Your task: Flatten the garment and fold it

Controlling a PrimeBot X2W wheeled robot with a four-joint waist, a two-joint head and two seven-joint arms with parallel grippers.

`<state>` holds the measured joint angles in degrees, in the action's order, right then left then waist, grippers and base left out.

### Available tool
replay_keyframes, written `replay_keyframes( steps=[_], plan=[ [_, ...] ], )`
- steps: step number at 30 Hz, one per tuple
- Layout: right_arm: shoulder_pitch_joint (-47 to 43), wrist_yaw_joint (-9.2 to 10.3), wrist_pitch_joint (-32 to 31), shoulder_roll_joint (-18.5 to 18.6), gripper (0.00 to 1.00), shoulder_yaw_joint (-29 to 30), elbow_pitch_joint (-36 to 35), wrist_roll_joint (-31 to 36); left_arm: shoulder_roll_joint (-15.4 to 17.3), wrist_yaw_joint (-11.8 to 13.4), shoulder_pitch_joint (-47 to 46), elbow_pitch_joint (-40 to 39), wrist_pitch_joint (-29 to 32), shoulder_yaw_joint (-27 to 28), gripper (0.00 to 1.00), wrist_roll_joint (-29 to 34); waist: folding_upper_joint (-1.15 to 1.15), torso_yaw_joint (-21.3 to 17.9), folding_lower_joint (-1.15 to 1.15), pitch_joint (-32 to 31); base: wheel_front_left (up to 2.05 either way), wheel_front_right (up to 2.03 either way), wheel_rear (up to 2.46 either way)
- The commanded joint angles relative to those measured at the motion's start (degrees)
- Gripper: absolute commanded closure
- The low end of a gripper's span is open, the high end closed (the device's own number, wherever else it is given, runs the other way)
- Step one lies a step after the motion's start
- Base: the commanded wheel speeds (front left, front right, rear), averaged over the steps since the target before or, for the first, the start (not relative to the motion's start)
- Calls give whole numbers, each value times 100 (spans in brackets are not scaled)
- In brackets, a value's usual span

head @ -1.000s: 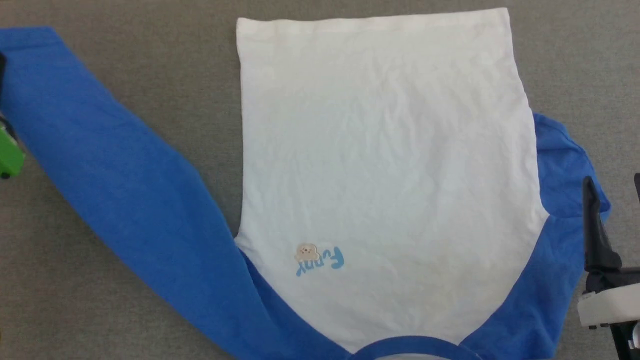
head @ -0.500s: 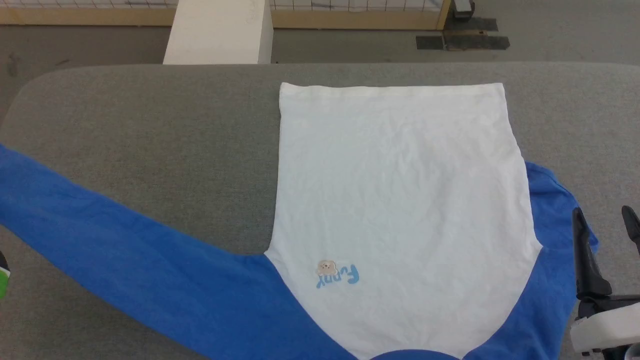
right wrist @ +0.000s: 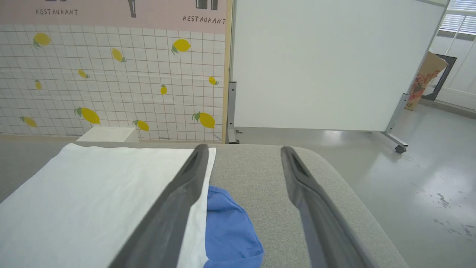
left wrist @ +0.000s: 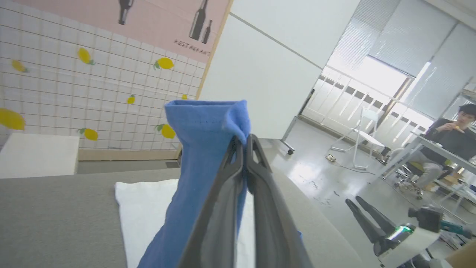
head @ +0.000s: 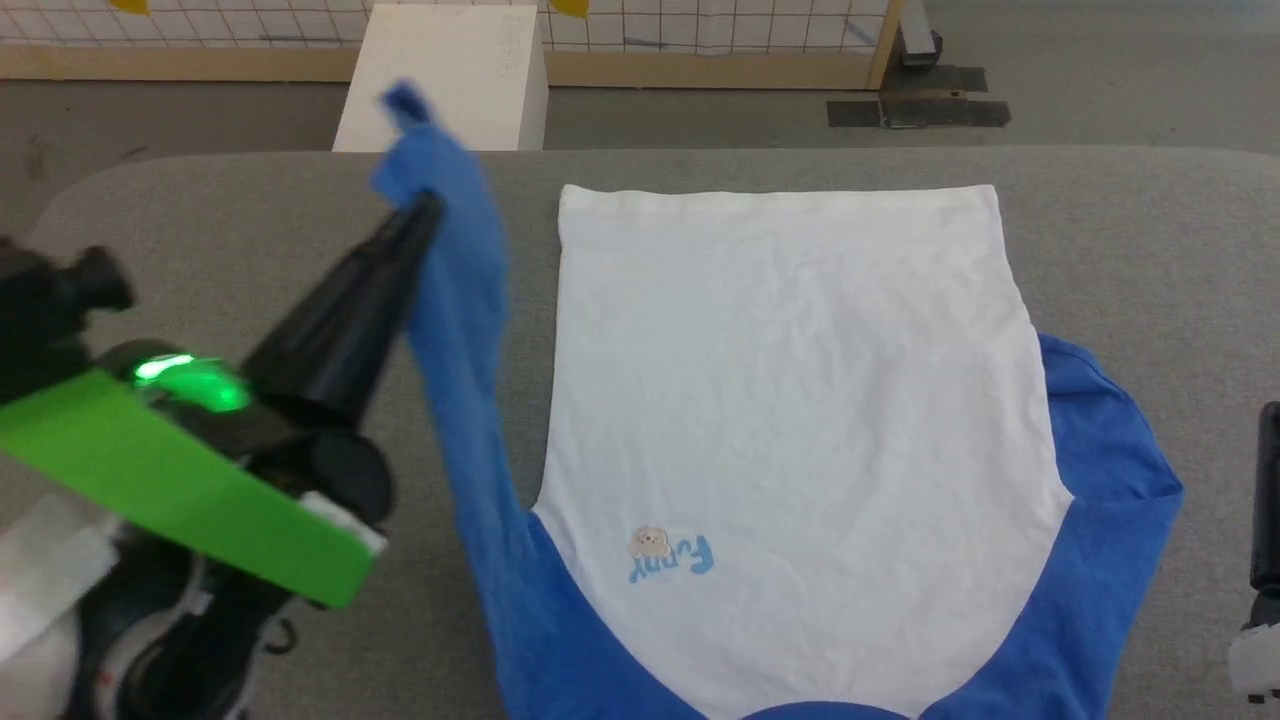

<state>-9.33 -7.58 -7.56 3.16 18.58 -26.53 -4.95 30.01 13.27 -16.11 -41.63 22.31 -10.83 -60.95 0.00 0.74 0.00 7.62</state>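
Tabletop [head: 250,200] in grey, white T-shirt [head: 790,400] spread flat on it, hem far, neckline near. Blue left sleeve [head: 460,330] raised, long axis along the body's left edge, just beside it. Left gripper [head: 425,205] clamped on the cuff [left wrist: 204,119], nearer; right gripper [right wrist: 243,149] gaping, empty.

The head camera looks down on the grey worktop [head: 250,220], taking in its far edge and the white box [head: 440,70] beyond. The left wrist camera is raised, sighting along the left fingers [left wrist: 223,208] toward the lemon-tiled wall [left wrist: 55,74] and white partition [left wrist: 260,74]. The right wrist camera rides low over the worktop's right end, along the right fingers [right wrist: 174,208], facing the same wall. All three share the white body of the garment [head: 780,400]
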Motion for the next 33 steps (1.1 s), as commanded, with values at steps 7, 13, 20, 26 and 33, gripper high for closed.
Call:
replay_keyframes(
  steps=[7,13,20,26,33],
  plan=[
    [122,9,-33,-19,0,297,-113,82,-1264,51,-1338,530,292,-1924,100,470,0,-376,0,144,0,0,0],
    [204,9,5,-24,0,525,-237,31,-2209,-118,-1655,1656,-10,-2977,100,882,0,-687,0,424,0,0,0],
    [273,9,47,-26,0,789,-301,-33,-2652,-390,-1466,3589,-661,-3914,100,1048,0,-1083,0,849,0,0,0],
    [446,9,125,-27,0,577,-116,-150,-2709,-576,-1616,5266,-1266,-4498,100,835,0,-1331,0,1187,0,0,0],
    [651,9,204,-27,0,256,154,-115,-2712,-373,-2047,6388,-1863,-5271,9,62,0,-1467,0,1333,0,0,0]
  ],
)
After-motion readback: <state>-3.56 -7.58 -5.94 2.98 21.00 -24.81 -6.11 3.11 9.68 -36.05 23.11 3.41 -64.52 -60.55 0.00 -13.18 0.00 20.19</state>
